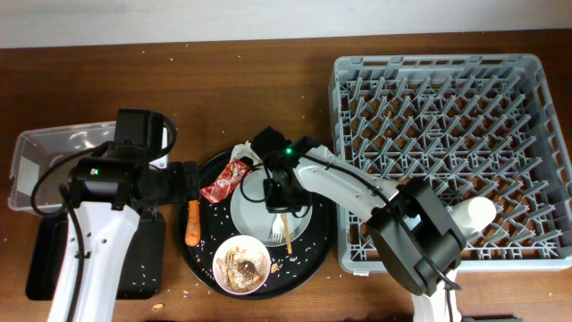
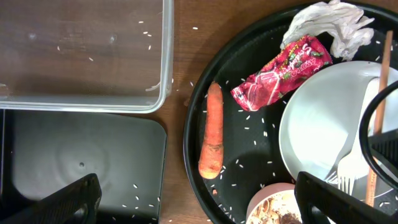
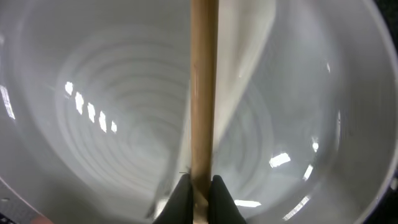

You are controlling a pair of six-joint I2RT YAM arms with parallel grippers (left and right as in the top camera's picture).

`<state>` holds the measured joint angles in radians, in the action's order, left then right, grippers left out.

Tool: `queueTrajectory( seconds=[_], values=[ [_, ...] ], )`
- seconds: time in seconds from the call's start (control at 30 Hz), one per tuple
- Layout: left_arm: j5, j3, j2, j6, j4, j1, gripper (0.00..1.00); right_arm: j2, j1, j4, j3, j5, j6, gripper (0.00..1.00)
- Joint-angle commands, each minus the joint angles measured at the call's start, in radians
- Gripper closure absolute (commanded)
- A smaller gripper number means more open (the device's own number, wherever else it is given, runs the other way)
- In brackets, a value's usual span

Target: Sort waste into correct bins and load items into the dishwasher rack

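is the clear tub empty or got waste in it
Empty of waste as far as shown: the clear tub holds only stray rice grains. The carrot lies on the round tray.

1. Overhead camera: high above, looking straight down. The whole counter (image 1: 223, 80) shows, from the clear tub (image 1: 40, 156) at the left edge to the grey rack (image 1: 429, 61) at the right edge.
2. Left wrist camera: nearer, also facing down, over the counter's left half, showing the tub's corner, the shallow black tray (image 2: 81, 155) and the round black tray (image 2: 249, 155).
3. Right wrist camera: extremely close — only the white plate (image 3: 93, 124), a white fork and a chopstick (image 3: 204, 93) fill it.
4. All three views share that plate and chopstick.
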<state>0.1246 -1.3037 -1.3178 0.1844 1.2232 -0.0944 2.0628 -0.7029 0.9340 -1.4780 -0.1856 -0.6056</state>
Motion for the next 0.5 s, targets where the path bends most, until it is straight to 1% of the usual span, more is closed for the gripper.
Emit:
queueTrajectory(
  seconds=[0.0, 0.07, 0.13, 0.2, 0.23, 0.3, 0.37, 0.43, 0.47],
  values=[
    [0.011, -0.005, 0.011, 0.013, 0.002, 0.006, 0.01, -0.103, 0.05, 0.074, -0.035, 0.021, 0.069, 0.96],
    [0.011, -0.005, 0.011, 0.013, 0.002, 0.006, 0.01, -0.201, 0.082, 0.112, -0.062, 0.021, 0.162, 0.96],
    [0.011, -0.005, 0.011, 0.013, 0.002, 0.006, 0.01, -0.329, 0.137, 0.138, -0.066, 0.098, 0.18, 0.96],
    [0.011, -0.005, 0.011, 0.013, 0.002, 0.006, 0.01, -0.424, 0.224, 0.135, -0.066, 0.173, 0.192, 0.96],
    [0.011, -0.005, 0.011, 0.013, 0.002, 0.006, 0.01, -0.445, 0.285, 0.132, -0.066, 0.179, 0.267, 0.96],
    [0.011, -0.005, 0.011, 0.013, 0.002, 0.006, 0.01, -0.426, 0.352, 0.155, -0.063, 0.175, 0.327, 0.96],
    [0.011, -0.005, 0.011, 0.013, 0.002, 0.006, 0.01, -0.367, 0.362, 0.167, -0.063, 0.172, 0.375, 0.96],
    [0.011, -0.005, 0.011, 0.013, 0.002, 0.006, 0.01, -0.32, 0.363, 0.171, -0.063, 0.196, 0.389, 0.96],
    [0.011, -0.005, 0.011, 0.013, 0.002, 0.006, 0.01, -0.302, 0.363, 0.166, -0.063, 0.221, 0.389, 0.74]
  ],
)
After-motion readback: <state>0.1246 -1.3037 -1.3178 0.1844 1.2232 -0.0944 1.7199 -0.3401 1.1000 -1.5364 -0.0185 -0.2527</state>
